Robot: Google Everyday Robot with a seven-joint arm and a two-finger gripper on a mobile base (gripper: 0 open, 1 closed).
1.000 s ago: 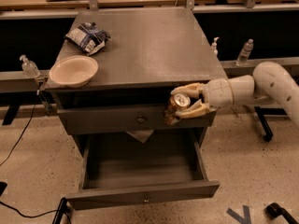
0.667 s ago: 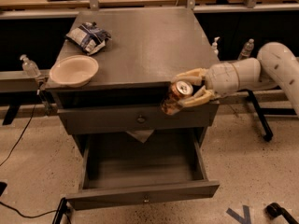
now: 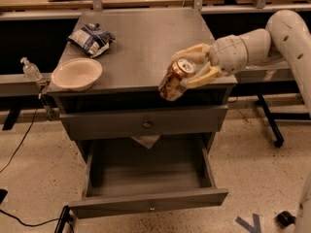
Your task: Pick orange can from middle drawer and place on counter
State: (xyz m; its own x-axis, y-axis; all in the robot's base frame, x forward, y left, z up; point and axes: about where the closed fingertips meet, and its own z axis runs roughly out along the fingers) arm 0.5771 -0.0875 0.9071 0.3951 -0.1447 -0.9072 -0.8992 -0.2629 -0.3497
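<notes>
Tool [image 3: 181,72] is clamping the orange can [image 3: 171,85], which is tilting with its silver top toward the camera at the tabletop's [image 3: 141,42] front right edge. The can base is possibly hanging just off that edge; depth is unclear. Middle drawer [image 3: 150,202] is standing open below. Placing well is calling for travel inward, righting the can, and lowering it to contact before letting go. Bowl [image 3: 76,73] is sitting well apart, at left.

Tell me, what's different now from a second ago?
The tool, shut on the orange can throughout, has raised it from in front of the cabinet's top edge to the counter's front edge, a little toward the picture's left. The can is tilted. Nothing was let go. The middle drawer stays open. The bowl and crumpled bag stay put.
</notes>
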